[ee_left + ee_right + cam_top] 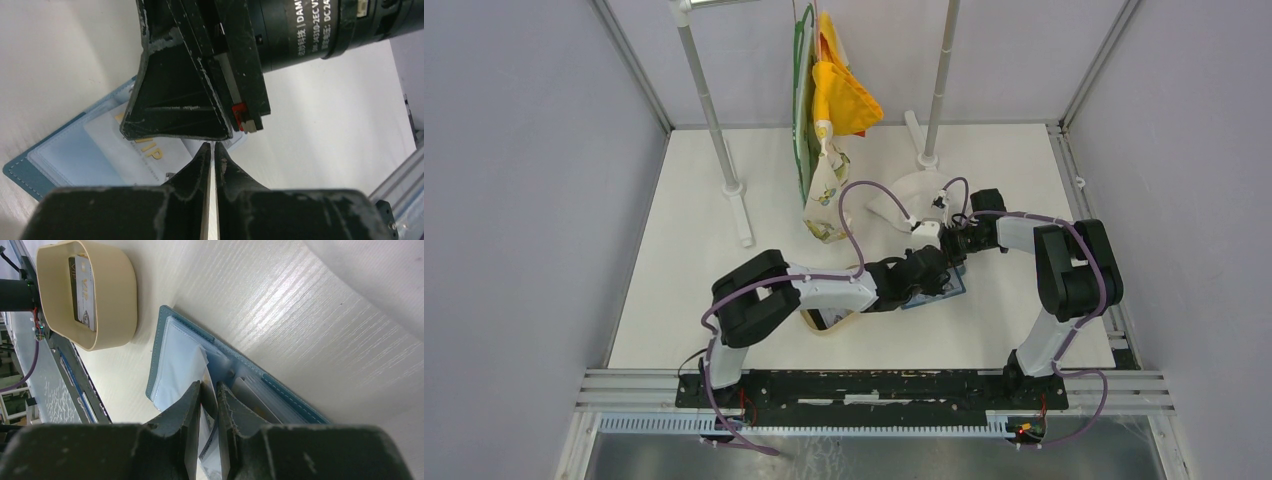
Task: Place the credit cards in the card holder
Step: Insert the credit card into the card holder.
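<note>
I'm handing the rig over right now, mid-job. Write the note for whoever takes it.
Left gripper: jaws nearly together at the edge of the open holder, nothing seen in them.
Right gripper: partly open around a clear sleeve of the holder.
Cards: one card shows in the holder, apparently sleeved; at least two more lie in the tray.
Done: one card, it seems.
Left: fetch the cards from the tray and slide them into the holder.

Lab test cell: aluminium frame (874,378), plain grey walls (524,200)
</note>
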